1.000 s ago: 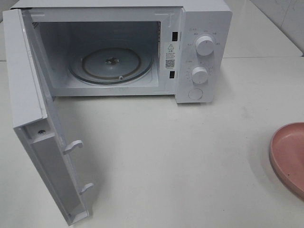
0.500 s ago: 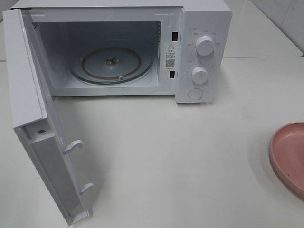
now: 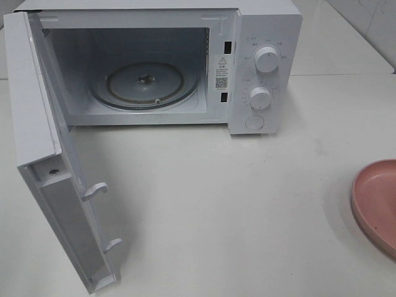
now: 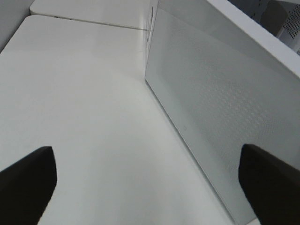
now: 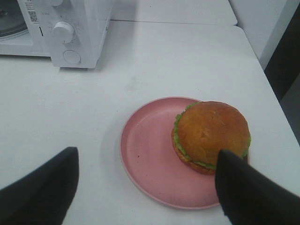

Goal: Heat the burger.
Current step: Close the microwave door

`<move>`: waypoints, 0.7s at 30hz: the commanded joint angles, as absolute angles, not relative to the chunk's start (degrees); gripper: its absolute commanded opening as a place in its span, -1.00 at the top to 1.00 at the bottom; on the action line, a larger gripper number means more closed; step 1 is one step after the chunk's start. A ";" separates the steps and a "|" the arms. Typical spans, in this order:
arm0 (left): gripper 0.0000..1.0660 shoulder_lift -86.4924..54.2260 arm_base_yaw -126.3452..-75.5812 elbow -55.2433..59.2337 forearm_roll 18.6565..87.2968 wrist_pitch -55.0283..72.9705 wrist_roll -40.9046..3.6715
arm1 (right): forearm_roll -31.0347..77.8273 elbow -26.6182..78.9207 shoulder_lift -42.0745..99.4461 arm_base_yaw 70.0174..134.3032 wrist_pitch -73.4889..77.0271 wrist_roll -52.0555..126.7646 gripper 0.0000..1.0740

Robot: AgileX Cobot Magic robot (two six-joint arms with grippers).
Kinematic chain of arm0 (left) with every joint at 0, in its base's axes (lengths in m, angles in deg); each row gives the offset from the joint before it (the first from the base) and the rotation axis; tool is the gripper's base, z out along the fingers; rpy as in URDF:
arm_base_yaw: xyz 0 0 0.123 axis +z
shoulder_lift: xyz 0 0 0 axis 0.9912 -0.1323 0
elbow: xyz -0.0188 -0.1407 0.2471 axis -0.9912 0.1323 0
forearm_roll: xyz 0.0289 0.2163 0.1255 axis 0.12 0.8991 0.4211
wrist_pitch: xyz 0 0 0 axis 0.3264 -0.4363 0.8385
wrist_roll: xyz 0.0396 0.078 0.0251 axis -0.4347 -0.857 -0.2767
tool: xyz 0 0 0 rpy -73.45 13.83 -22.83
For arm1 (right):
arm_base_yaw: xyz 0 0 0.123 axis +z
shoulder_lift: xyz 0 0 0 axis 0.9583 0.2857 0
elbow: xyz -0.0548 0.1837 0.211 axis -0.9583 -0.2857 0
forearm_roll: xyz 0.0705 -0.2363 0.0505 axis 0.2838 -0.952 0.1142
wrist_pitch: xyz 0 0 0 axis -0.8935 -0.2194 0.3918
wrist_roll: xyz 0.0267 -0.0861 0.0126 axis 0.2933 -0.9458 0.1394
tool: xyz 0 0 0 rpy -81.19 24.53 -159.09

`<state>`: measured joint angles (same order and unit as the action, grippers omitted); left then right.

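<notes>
**Waiting at the open oven, burger not yet lifted**

Looking down from the high camera, a white countertop microwave oven is sitting at the back of the white table with its hinged door standing swung wide to the left. A round glass turntable is lying bare inside the cavity. Two white knobs and a round button are showing on the control panel. At the right edge, part of a round pink plate is peeking in; neither arm is showing in this view, and the burger is falling outside it.

Turning to the left wrist camera, the left gripper is hanging with its dark fingers spread wide and nothing between them, just beside the outer face of the open door.

Turning to the right wrist camera, the right gripper is hovering over the pink plate, fingers parted and holding nothing. The round burger with its glossy golden-brown bun and green lettuce frill is resting on the plate's far half, close to one fingertip, well apart from the oven.

Judging progress: the door is already open, so access is done. Grasping the burger, placing it on the turntable, shutting the door and setting the knobs are all remaining.
</notes>
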<state>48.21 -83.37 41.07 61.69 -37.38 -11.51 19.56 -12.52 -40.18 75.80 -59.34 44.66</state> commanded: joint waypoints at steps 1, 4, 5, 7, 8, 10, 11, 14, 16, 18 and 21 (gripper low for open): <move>-0.79 45.29 -83.37 40.67 62.03 -32.45 -11.51 | 19.96 -12.81 -41.73 75.35 -58.48 43.80 -0.42; -0.54 40.99 -83.37 40.67 63.46 -27.41 -11.51 | 19.96 -12.81 -41.73 75.35 -58.48 43.80 -0.42; -0.54 40.99 -83.37 40.67 63.46 -27.41 -11.51 | 19.96 -12.81 -41.73 75.35 -58.48 43.80 -0.42; -0.44 39.84 -83.37 40.73 63.92 -26.15 -11.51 | 19.96 -12.81 -41.73 75.35 -58.48 43.80 -0.42; -0.22 37.90 -83.37 41.13 64.49 -23.74 -11.51 | 19.96 -12.81 -41.73 75.35 -58.48 43.80 -0.42; 0.01 35.60 -83.37 41.87 64.44 -21.40 -11.51 | 19.96 -12.81 -41.73 75.35 -58.48 43.80 -0.42; 0.10 34.63 -83.37 42.27 64.44 -20.14 -11.51 | 19.96 -12.81 -41.73 75.35 -58.48 43.80 -0.42; 0.56 29.53 -83.37 44.51 64.44 -14.29 -11.51 | 19.96 -12.81 -41.73 75.35 -58.48 43.80 -0.42; 0.70 28.16 -83.37 44.85 64.44 -13.20 -11.51 | 19.96 -12.81 -41.73 75.35 -58.48 43.80 -0.42; 0.93 25.58 -83.37 45.65 64.44 -10.34 -11.51 | 19.96 -12.81 -41.73 75.35 -58.48 43.80 -0.42; 1.00 21.74 -83.37 47.37 64.44 -4.21 -11.63 | 19.96 -12.81 -41.73 75.35 -58.48 43.80 -0.42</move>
